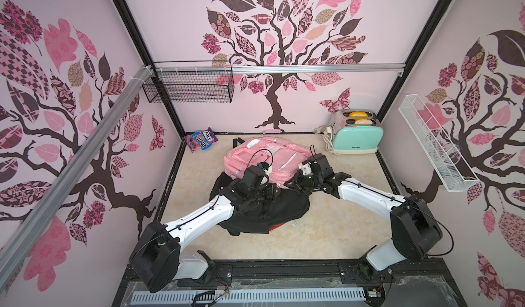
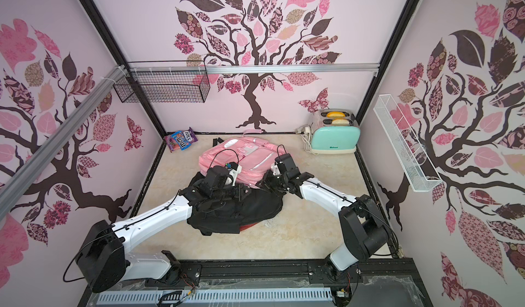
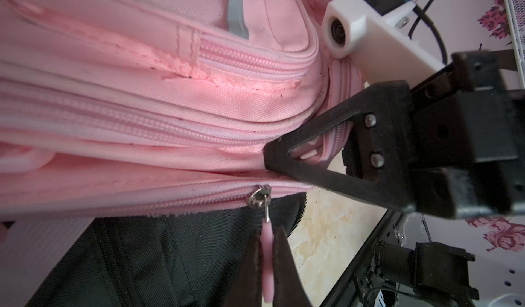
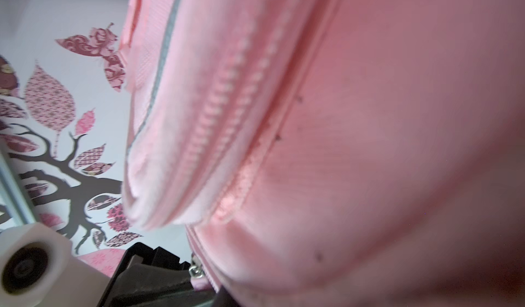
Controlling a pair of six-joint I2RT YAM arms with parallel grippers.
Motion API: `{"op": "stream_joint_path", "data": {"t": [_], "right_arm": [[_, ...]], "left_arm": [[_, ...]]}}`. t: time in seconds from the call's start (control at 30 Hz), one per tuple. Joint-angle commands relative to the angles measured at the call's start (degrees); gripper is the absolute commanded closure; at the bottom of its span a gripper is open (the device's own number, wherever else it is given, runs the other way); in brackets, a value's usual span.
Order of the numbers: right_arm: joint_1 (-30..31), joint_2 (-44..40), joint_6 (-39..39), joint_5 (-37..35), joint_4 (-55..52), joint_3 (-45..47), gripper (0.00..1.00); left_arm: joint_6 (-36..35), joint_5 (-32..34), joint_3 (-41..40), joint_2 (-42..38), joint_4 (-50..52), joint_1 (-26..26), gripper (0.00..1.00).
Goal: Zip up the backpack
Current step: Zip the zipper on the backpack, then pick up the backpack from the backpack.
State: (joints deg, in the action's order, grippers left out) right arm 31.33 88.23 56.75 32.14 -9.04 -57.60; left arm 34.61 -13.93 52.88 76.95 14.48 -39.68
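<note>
While the left fingers (image 3: 251, 274) pinch the zipper pull (image 3: 268, 265), the right fingers (image 3: 326, 175) sit against the pink backpack's (image 3: 142, 106) corner; can't tell whether they're clamping any fabric.

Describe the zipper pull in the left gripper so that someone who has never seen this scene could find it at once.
Find the pink backpack lying mid-table, its near edge against a black bag. On the zipper nearest that bag sits a silver slider. The pull is the small pink tab attached to it, the only one pinched in the left gripper.
</note>
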Motion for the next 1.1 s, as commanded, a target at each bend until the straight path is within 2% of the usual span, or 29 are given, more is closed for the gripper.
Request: {"op": "stream_joint_path", "data": {"t": [0.0, 0.03, 0.1, 0.13, 0.2, 0.33, 0.47, 0.63, 0.77, 1.07], "right_arm": [[0.7, -2.2, -2.8, 3.0, 5.2, -2.6, 0.75], [0.7, -2.8, -4.5, 1.3, 2.0, -3.5, 0.54], [0.7, -4.3, -8.5, -2.3, -4.9, -5.0, 0.21], [0.7, -5.4, -11.1, -4.3, -8.6, -5.9, 0.12], [0.7, -7.9, -14.8, -7.3, -14.1, -6.8, 0.05], [0.6, -13.0, -17.7, -7.9, -21.3, -6.1, 0.02], [0.7, -17.4, -15.2, -5.2, -24.7, -1.5, 0.02], [2.3, -19.9, -14.0, -5.2, -29.8, 3.7, 0.02], [2.3, -20.4, -10.9, -3.3, -24.5, 10.4, 0.02], [2.4, -11.6, -5.4, -3.2, -11.1, 16.5, 0.02]], "left_arm": [[-3.1, -1.4, 4.9, 0.5, -1.7, -0.3, 1.00], [-2.9, -1.1, 5.1, 0.6, -1.5, 0.0, 1.00], [-2.4, -0.7, 5.2, 1.0, -1.6, 0.5, 1.00], [-2.2, -0.3, 5.4, 1.2, -1.6, 0.9, 1.00], [-1.9, -0.2, 6.2, 1.6, -1.4, 1.6, 1.00], [-2.2, 0.4, 9.7, 3.3, 0.1, 2.5, 1.00], [-2.5, 0.9, 13.3, 5.0, 0.9, 3.0, 1.00], [-2.4, 0.7, 17.7, 7.0, 1.1, 3.6, 1.00], [-3.1, 0.4, 21.6, 8.5, 2.3, 3.9, 1.00], [-4.4, -0.3, 27.2, 9.7, 4.8, 5.5, 1.00]]}}
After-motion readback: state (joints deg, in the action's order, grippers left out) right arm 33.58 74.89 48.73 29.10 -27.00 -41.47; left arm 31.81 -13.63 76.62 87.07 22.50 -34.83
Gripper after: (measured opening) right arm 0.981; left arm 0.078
